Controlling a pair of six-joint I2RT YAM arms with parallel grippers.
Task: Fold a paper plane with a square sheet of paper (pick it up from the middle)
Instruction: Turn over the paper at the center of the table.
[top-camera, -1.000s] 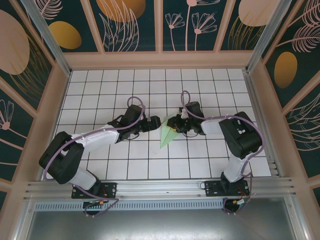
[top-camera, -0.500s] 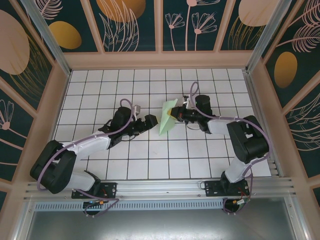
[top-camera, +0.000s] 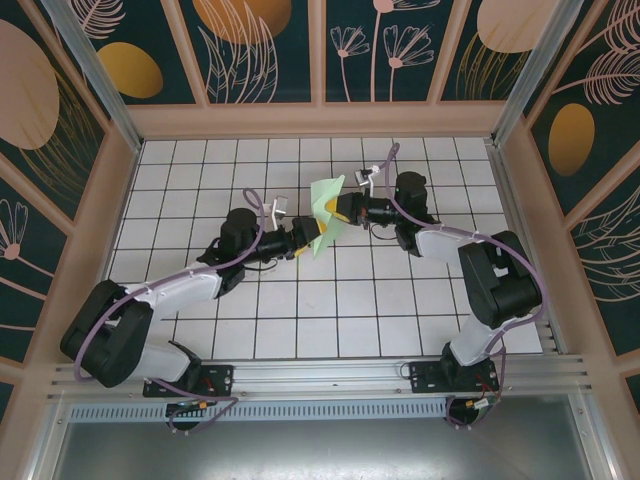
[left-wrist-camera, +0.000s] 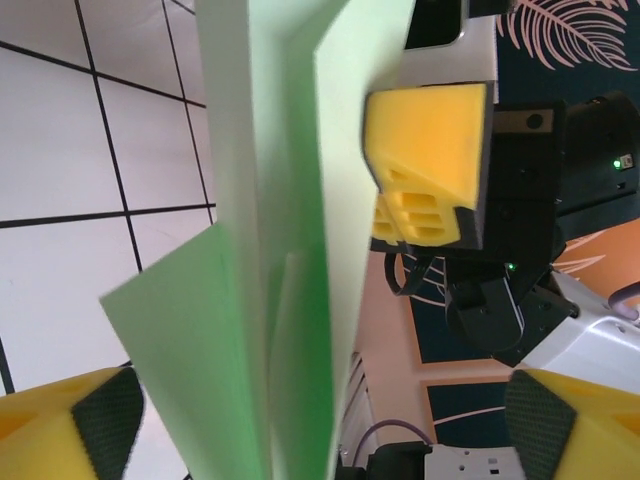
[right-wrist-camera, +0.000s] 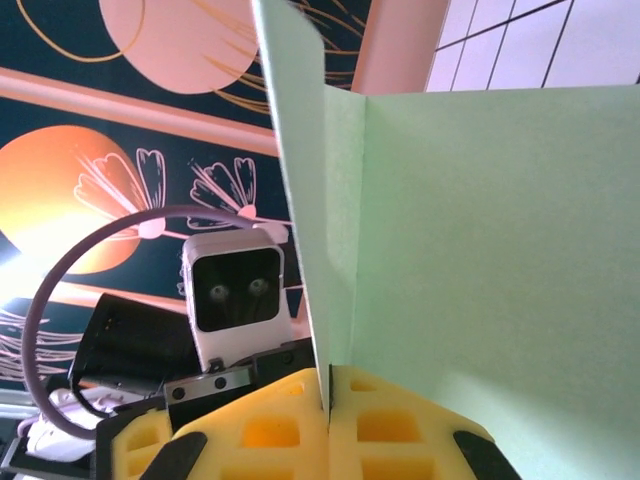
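Observation:
The square sheet of paper, folded into a narrow creased mint-green paper plane (top-camera: 322, 215), hangs above the table's middle. My right gripper (top-camera: 343, 210) is shut on its upper edge. In the right wrist view the yellow fingers (right-wrist-camera: 260, 435) of my right gripper (right-wrist-camera: 328, 395) pinch the plane (right-wrist-camera: 480, 230) between them. My left gripper (top-camera: 306, 241) stands open at the plane's lower end. In the left wrist view the plane (left-wrist-camera: 290, 200) runs up between the spread pads (left-wrist-camera: 100, 420) of my left gripper (left-wrist-camera: 320, 425), which do not touch it. The right gripper's fingers (left-wrist-camera: 425, 150) clamp its far edge.
The white grid table (top-camera: 300, 310) lies below, boxed in by patterned walls (top-camera: 60, 200) at left, right and back. An aluminium rail (top-camera: 320, 375) runs along the near edge. Both arms meet at the middle, and the left wrist camera (right-wrist-camera: 235, 290) faces the right gripper closely.
The right gripper shut on the plane and carried it up and toward the back. The left gripper came in from the left and now straddles the plane's lower end.

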